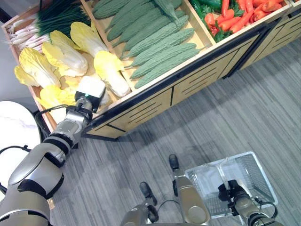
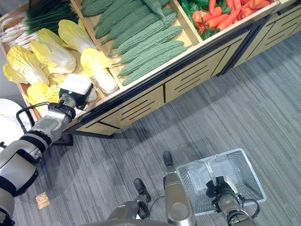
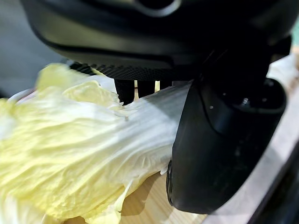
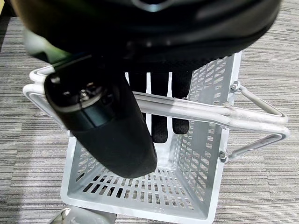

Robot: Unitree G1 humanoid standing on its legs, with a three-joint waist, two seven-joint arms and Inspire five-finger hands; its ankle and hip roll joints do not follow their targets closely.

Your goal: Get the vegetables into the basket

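Several pale yellow napa cabbages [image 1: 110, 70] lie in the left bin of a wooden produce stand [image 1: 197, 77]. My left arm [image 1: 70, 125] reaches into that bin. In the left wrist view my left hand [image 3: 224, 140] rests against one napa cabbage [image 3: 79, 149], its thumb beside the white stalk. Low on the right, my right hand [image 1: 233, 193] carries a grey plastic basket [image 1: 256, 162]. In the right wrist view its fingers [image 4: 180, 123] hook under the two metal handles [image 4: 210, 112], and nothing lies inside the basket [image 4: 201, 140].
Bumpy green gourds [image 1: 155, 47] fill the middle bin, spring onions [image 1: 47, 23] the far left corner, and red peppers [image 1: 235, 16] the right bin. A round white table [image 1: 14, 127] stands left of the stand. Grey plank floor [image 1: 225, 122] stretches between stand and basket.
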